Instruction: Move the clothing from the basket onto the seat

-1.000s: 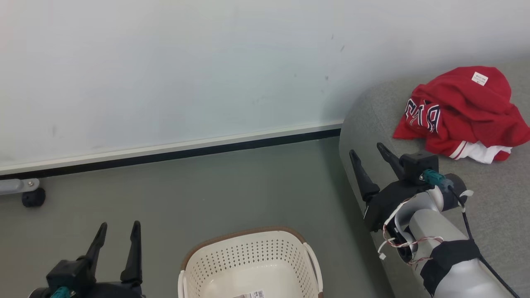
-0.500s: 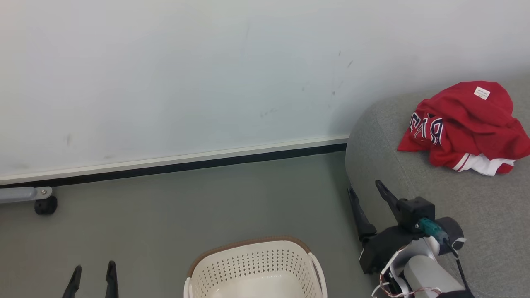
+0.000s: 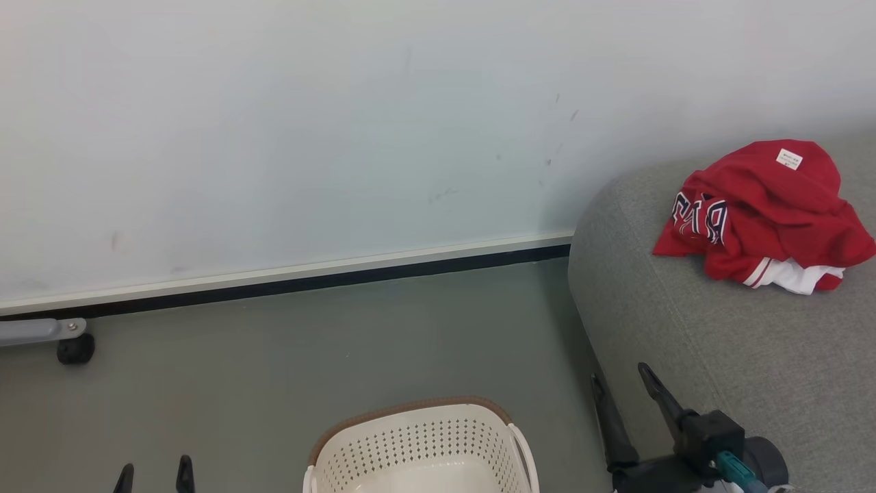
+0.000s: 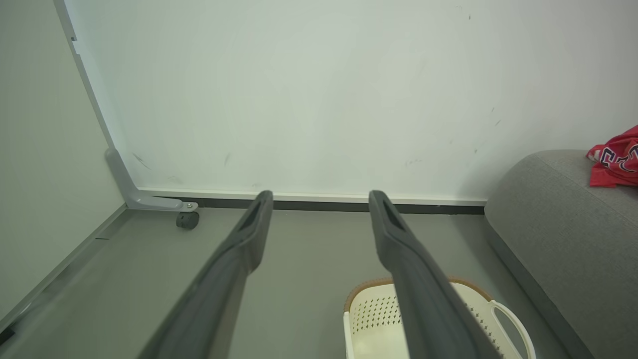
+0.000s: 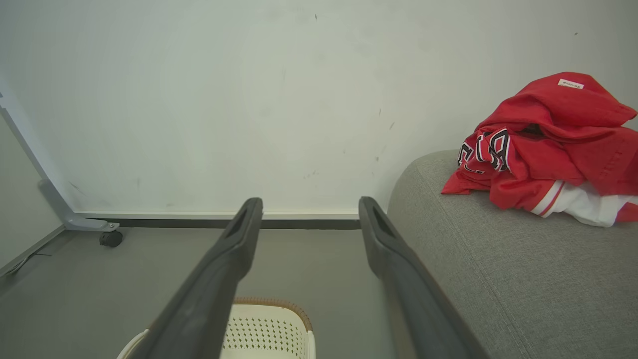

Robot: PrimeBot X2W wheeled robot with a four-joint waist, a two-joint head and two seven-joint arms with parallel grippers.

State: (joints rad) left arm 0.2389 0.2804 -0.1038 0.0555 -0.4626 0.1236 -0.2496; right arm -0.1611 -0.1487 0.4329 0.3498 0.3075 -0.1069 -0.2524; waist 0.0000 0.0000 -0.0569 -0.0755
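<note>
The red jerseys (image 3: 759, 212) lie heaped on the grey sofa (image 3: 684, 342), well apart from the right gripper (image 3: 620, 373), whose fingers stand wide and empty by the sofa's near edge. The left gripper (image 3: 155, 465), equally wide and empty, hangs left of the perforated laundry basket (image 3: 410, 438).

Seat (image 3: 718, 356): grey woven cloth, coarse weave, matt. Clothing (image 3: 766, 205): red cloth, soft and creased, dull finish, with white cloth underneath. Small white label (image 3: 789, 159), paper or fabric, I can't tell. Basket (image 3: 417, 445): cream plastic, perforated, smooth, faint gloss. Its rim band (image 3: 410, 404) is brown and looks textured. Floor (image 3: 308, 356): grey, smooth, matt. Wall (image 3: 342, 137): pale, smooth, matt, a few scuffs. My right hand (image 5: 309, 204): fingers (image 5: 234, 254) dark, matt, smooth, plastic-looking. Caster (image 3: 74, 348) black; its bracket (image 3: 31, 331) grey, painted-metal look.
</note>
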